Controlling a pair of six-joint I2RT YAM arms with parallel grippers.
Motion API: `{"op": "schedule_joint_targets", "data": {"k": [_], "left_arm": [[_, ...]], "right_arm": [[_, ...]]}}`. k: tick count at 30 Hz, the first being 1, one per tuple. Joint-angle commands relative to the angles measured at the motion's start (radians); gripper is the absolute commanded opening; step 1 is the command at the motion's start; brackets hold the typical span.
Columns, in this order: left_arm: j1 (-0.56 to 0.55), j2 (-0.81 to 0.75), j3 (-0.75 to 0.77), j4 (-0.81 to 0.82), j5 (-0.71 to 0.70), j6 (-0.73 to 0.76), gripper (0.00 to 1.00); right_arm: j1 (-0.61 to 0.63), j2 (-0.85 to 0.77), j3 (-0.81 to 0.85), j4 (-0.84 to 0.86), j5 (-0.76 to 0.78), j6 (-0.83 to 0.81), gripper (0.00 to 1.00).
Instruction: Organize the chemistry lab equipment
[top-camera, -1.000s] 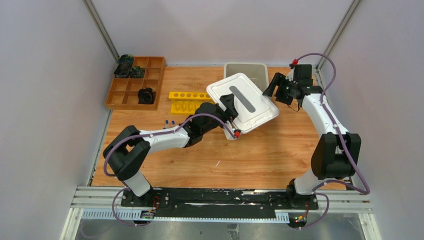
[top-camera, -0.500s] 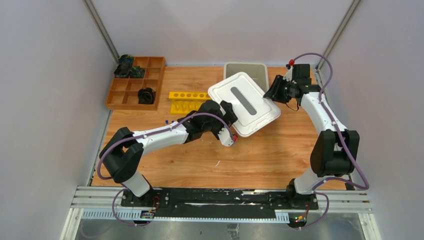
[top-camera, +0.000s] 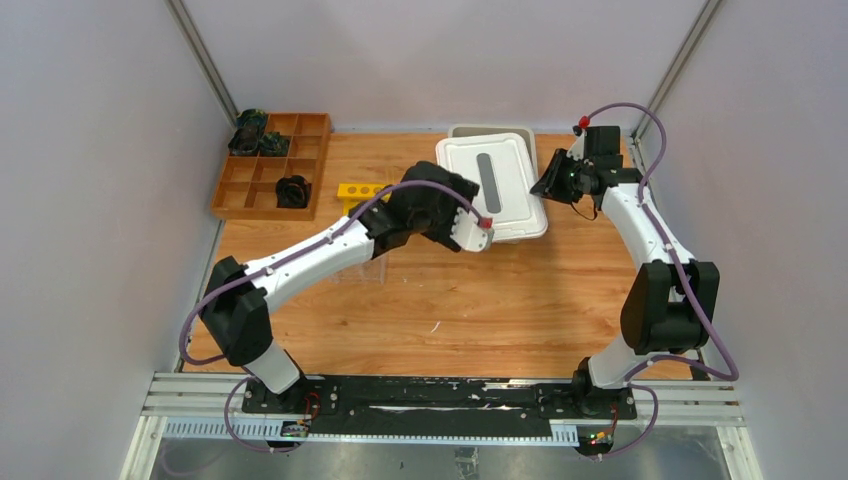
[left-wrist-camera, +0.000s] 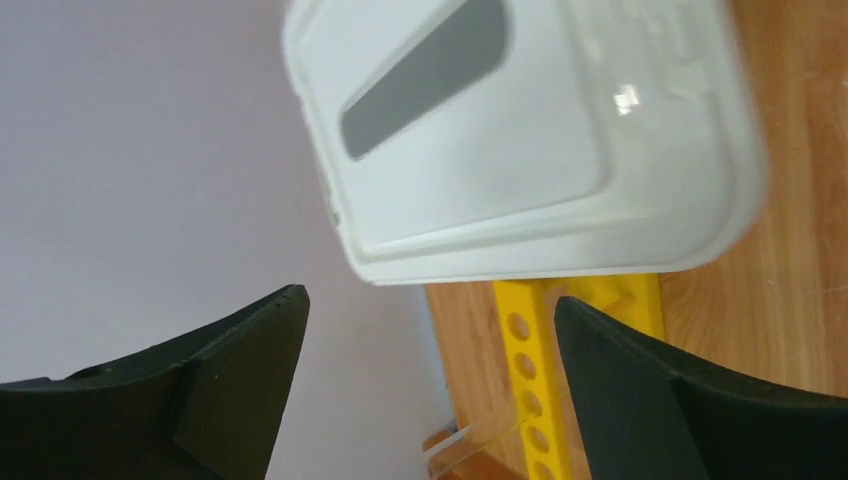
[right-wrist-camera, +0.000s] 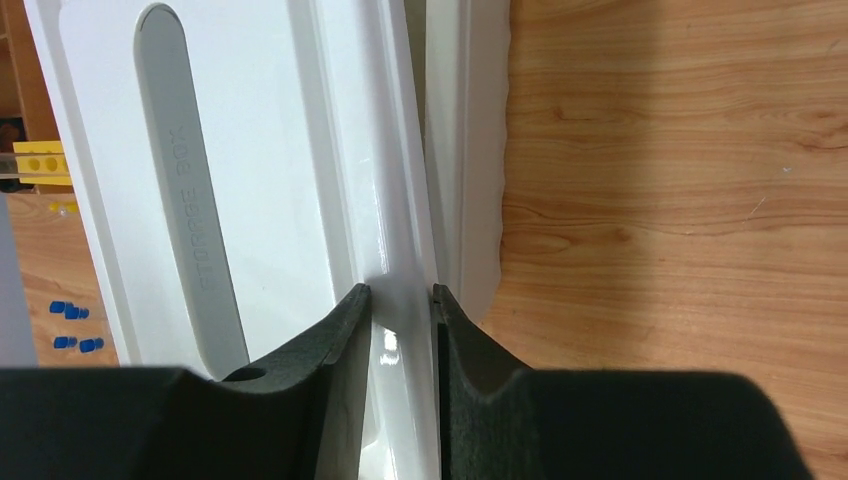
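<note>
White lid (right-wrist-camera: 260, 150) | rim pinched by right end effector (right-wrist-camera: 400, 297) | left end effector (left-wrist-camera: 428, 300) apart

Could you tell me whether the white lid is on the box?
On it, but askew: the lid overlies the box, whose far rim shows.

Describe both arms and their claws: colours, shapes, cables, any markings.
The left arm and right arm have white link shells with black joint housings. A thin purple cable loops along each, ending at a small red connector near the wrist. The left claw and right claw each have two matte black, wedge-shaped fingers. No markings are visible.
</note>
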Motion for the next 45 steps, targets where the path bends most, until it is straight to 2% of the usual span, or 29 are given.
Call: {"op": "schedule_joint_targets", "data": {"k": [1,5,11,17,26,30,34,42,45], "left_arm": [[0.029,0.000,0.209,-0.208,-0.010,-0.300,1.00],[0.057,0.024,0.343,-0.368,0.031,-0.441,1.00],[0.065,0.036,0.375,-0.450,0.057,-0.579,1.00],[0.063,0.072,0.372,-0.468,0.071,-0.634,1.00],[0.033,0.151,0.368,-0.459,0.018,-0.618,1.00],[0.017,0.140,0.321,-0.411,-0.009,-0.602,1.00],[-0.008,0.151,0.296,-0.354,-0.082,-0.617,1.00],[-0.033,0.175,0.244,-0.169,-0.246,-0.631,1.00],[-0.033,0.183,0.251,-0.135,-0.269,-0.637,1.00]], "right_arm": [[0.008,-0.002,0.004,-0.073,0.069,0.009,0.23],[0.008,0.009,0.012,-0.073,0.102,0.024,0.22],[0.009,0.029,0.030,-0.073,0.153,0.060,0.25],[0.008,0.037,0.058,-0.077,0.190,0.086,0.27],[0.008,0.080,0.151,-0.119,0.199,0.075,0.35],[0.007,0.090,0.170,-0.132,0.207,0.062,0.46],[0.007,0.096,0.200,-0.140,0.208,0.054,0.52],[0.008,0.071,0.236,-0.145,0.201,0.051,0.57],[0.009,0.074,0.243,-0.147,0.174,0.045,0.58]]}}
